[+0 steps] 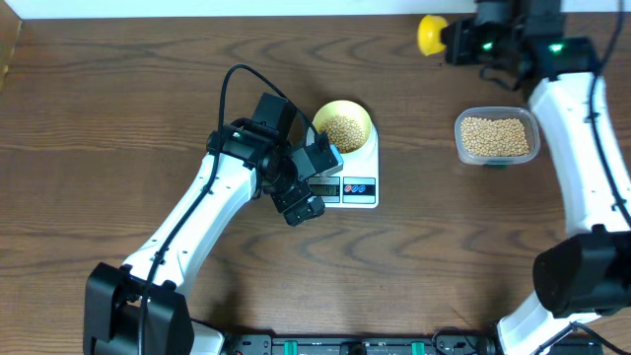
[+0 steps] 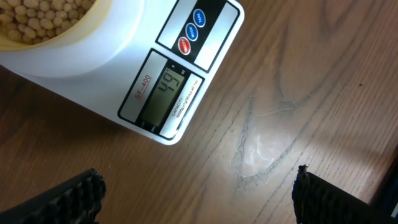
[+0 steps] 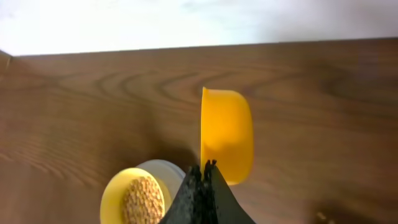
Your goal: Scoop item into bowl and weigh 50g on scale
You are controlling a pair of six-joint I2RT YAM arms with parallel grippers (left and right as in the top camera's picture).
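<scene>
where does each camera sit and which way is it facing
Overhead: fixed above the wooden table, looking straight down; left arm and right arm show.
Left wrist: on the left arm, looking down at the display of the white rectangular digital scale; open left gripper's black fingertips show.
Right wrist: on the right arm, looks across the table; shut right gripper holds the yellow plastic scoop.
Shared: all three see the small pale-yellow bowl of tan beans.

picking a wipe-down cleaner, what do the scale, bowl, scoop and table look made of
Scale: white plastic, smooth, slightly glossy, rounded moulded edge.
Bowl: pale-yellow plastic, likely; matte, even colour.
Scoop: deeper yellow plastic, apparently; smooth, uniform.
Table: dark wood grain with soft sheen, possibly laminate; scuffs show.
</scene>
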